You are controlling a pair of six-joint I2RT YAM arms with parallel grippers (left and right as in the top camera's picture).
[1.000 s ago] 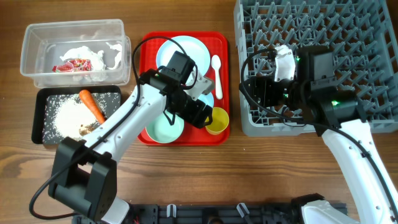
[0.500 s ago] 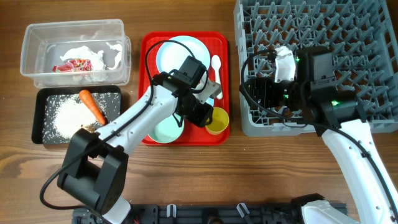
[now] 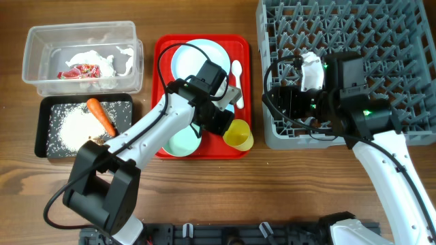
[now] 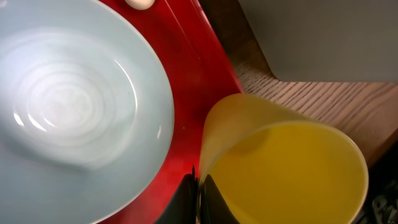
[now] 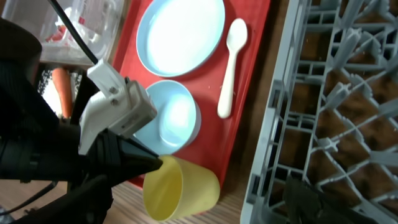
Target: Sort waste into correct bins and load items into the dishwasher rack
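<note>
My left gripper is shut on the rim of the small yellow cup, one finger inside and one outside. The cup tilts at the red tray's front right corner. Beside it sit the small pale blue bowl, the pale blue plate, the white spoon and the pale green bowl, which my left arm partly covers. My right gripper hovers open and empty over the front left corner of the grey dishwasher rack.
The red serving tray lies mid-table. At the far left the clear tub holds a red wrapper and white paper. The black tray below it holds the carrot and rice.
My left gripper moved right to the yellow cup and shut on its rim. The cup now leans over the tray's edge. The right arm has stayed put.
</note>
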